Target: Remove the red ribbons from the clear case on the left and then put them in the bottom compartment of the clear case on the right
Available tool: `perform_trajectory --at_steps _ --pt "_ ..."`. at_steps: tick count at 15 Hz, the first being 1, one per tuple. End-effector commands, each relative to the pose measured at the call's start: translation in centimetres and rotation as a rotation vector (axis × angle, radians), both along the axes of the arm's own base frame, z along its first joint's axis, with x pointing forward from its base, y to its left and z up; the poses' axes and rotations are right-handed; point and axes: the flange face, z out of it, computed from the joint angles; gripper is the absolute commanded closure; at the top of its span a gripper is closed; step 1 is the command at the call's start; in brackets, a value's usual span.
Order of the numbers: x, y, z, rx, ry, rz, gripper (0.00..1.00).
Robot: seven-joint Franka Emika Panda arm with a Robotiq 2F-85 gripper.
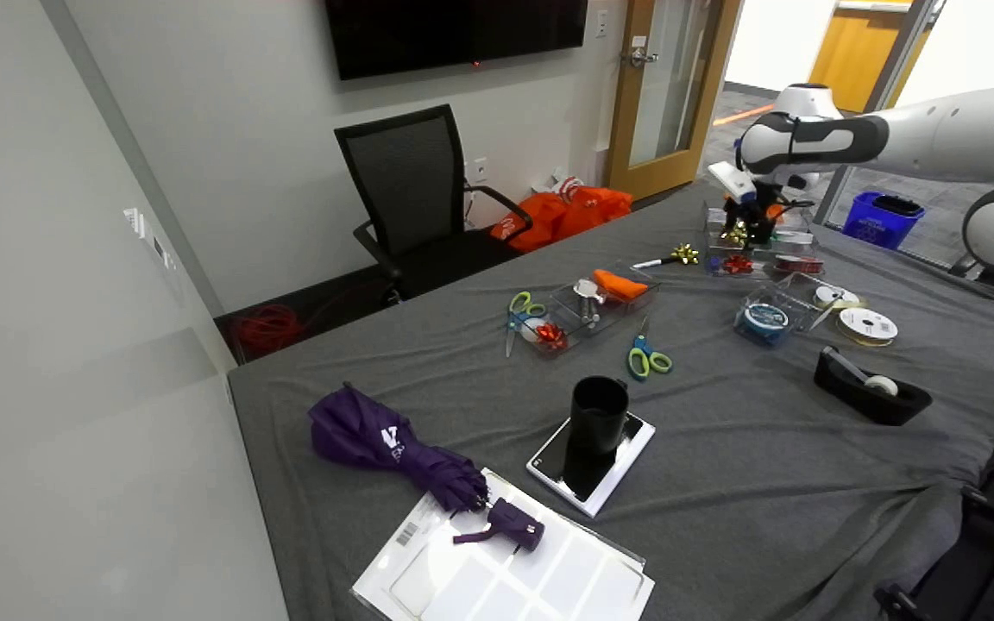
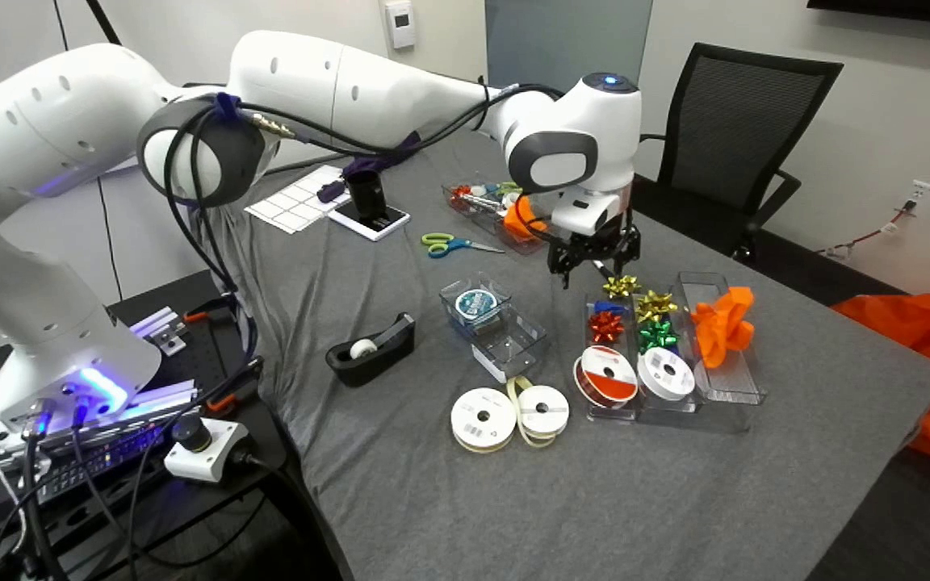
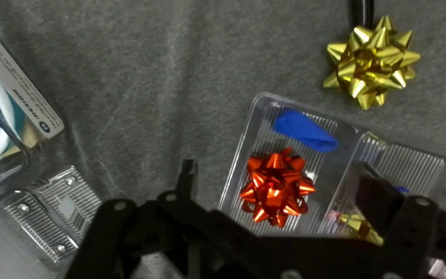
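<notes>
A shiny red bow [image 3: 276, 190] lies in the left compartment of a clear divided case [image 2: 687, 417], with a blue scrap [image 3: 304, 130]. My gripper [image 3: 277, 170] is open and empty above this bow, one finger on each side in the wrist view. The gripper [image 2: 594, 273] is raised over the case's far end in an exterior view. The case also holds a red ribbon spool [image 2: 608, 376], a white spool [image 2: 666, 374], gold and green bows and orange cloth [image 2: 721, 323]. Another clear case [image 1: 605, 326] holds a second red bow [image 1: 551, 337], orange cloth and a silver object.
A gold bow [image 3: 372, 64] and a pen lie just outside the case. A small clear box [image 2: 513, 343] with teal tape, two loose ribbon spools [image 2: 483, 418], a black tape dispenser [image 2: 372, 349], scissors [image 2: 453, 244] and a black mug [image 2: 366, 194] are nearby.
</notes>
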Motion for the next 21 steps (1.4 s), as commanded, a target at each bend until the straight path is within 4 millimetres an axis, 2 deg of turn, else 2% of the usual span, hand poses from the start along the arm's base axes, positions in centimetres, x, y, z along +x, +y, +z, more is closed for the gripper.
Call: perform_trajectory --at_steps 1,4,6,7,8,15,18,21 --pt "0.5 2.6 1.7 0.069 0.010 0.143 0.00" --pt "1.0 4.6 1.9 0.063 0.012 0.288 0.00" --pt "1.1 5.1 1.6 0.044 0.010 0.406 0.00" --pt "0.9 4.6 1.7 0.035 0.006 0.399 0.00" --pt "1.7 4.9 1.2 0.036 -0.001 0.347 0.00" --pt "1.4 4.7 1.2 0.035 0.003 0.376 0.00" --pt "1.1 6.6 0.7 0.039 0.091 0.422 0.00" --pt "1.4 9.6 0.4 0.057 0.142 0.482 0.00"
